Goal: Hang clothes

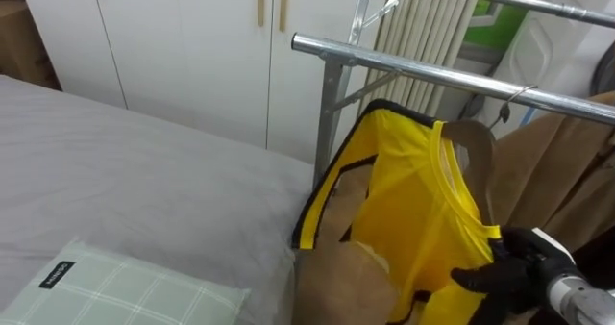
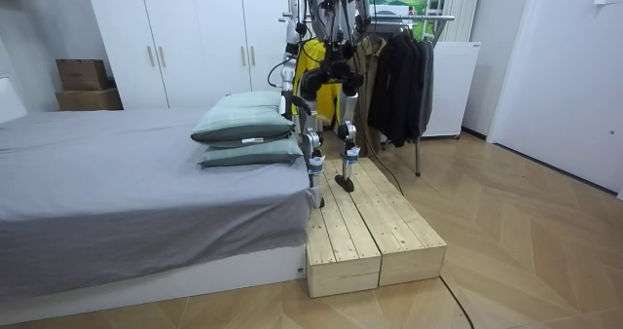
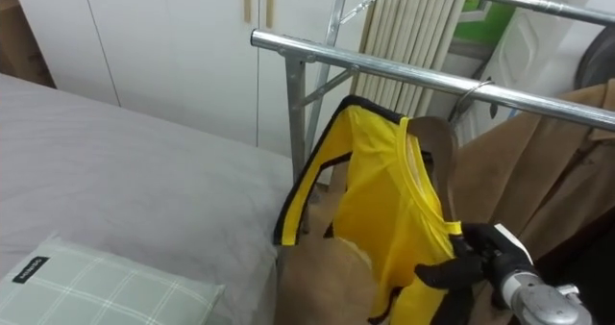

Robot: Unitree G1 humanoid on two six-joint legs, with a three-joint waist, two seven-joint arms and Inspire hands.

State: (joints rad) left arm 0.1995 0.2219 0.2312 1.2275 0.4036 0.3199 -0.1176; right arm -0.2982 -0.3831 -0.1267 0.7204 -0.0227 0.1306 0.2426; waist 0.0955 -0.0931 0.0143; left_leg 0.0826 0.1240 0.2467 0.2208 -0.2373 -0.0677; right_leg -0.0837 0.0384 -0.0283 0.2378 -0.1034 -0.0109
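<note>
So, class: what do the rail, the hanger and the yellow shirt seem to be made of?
The rail: metal, polished, bright glints. The hanger: probably wood, matt tan, with a wire hook. The yellow shirt: likely smooth synthetic knit, slight sheen, soft folds.

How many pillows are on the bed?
2. The top pillow lies on the lower pillow, stacked on the bed beside the robot. Others could be hidden behind them.

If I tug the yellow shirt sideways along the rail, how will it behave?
Probably floppy: the yellow shirt folds loosely off its wooden hanger. Likely light, so it may swing on the rail. The right hand is opening at its edge.
</note>
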